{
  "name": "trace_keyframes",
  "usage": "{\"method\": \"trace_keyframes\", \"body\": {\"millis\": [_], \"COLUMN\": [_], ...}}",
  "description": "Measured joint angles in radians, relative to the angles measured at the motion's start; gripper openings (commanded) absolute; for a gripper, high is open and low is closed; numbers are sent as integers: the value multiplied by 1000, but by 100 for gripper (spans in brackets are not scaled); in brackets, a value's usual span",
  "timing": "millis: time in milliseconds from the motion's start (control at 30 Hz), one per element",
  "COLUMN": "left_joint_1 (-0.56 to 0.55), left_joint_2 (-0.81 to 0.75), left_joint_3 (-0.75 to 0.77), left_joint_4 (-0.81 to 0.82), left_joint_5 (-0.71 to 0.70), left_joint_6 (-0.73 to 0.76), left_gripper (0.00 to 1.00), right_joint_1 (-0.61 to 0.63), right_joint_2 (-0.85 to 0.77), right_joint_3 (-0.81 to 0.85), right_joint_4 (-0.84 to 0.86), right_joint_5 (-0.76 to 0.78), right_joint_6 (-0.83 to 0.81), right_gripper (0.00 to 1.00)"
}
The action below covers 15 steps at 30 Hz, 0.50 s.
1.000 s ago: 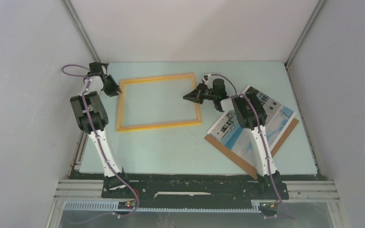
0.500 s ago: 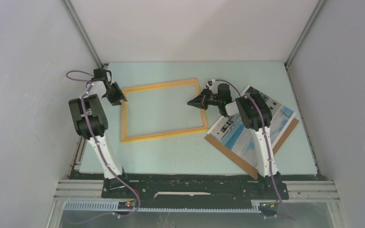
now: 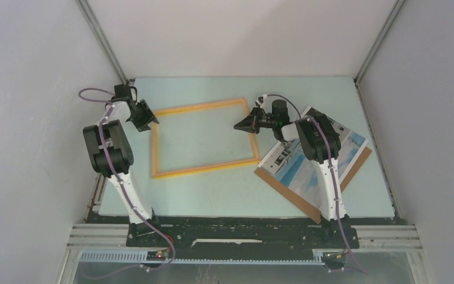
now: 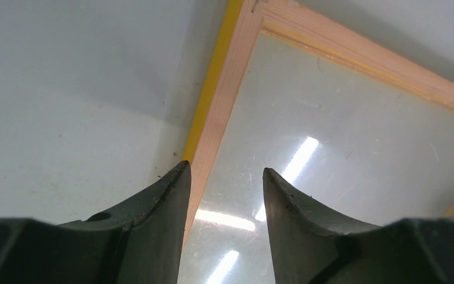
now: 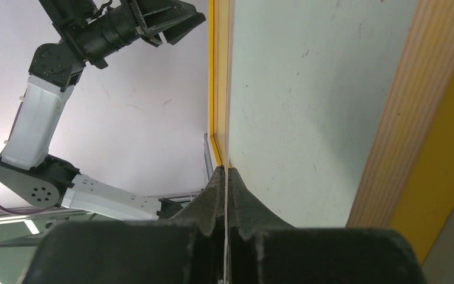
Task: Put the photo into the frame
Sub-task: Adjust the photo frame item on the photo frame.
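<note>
squaring-up step, it seems: the thin yellow-orange wooden picture frame (image 3: 203, 167) lies flat on the pale tabletop (image 3: 213, 195). the left gripper (image 4: 224, 168) hovers part-open over its far-left rim. the right gripper (image 5: 224, 168) is pinched tight above the right rim, holding nothing. the blue-sky photo print (image 3: 295, 171) lies on the brown backing board (image 3: 282, 188). next job: fetch it.

The frame (image 4: 224, 100) is grained wood, its pane (image 4: 331, 118) glossy.
</note>
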<state>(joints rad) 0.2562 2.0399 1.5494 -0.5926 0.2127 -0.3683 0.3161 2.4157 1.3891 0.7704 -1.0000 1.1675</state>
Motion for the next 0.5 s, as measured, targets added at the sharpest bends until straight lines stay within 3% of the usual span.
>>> {"method": "trace_keyframes", "body": {"millis": [367,500], "left_joint_1": [50,50], "left_joint_2": [61,116], "left_joint_3": [47,74], "left_joint_4": [61,62], "left_joint_5": [6,38], "left_joint_6": [-79,-88], "left_gripper": [38,27], "right_joint_1": [8,8], "right_joint_2": [0,0], "right_joint_3": [63,74], "right_joint_4": [-88,-102], "right_joint_5": [-9,-12], "right_joint_6": [-60,-63], "right_gripper": [0,0]}}
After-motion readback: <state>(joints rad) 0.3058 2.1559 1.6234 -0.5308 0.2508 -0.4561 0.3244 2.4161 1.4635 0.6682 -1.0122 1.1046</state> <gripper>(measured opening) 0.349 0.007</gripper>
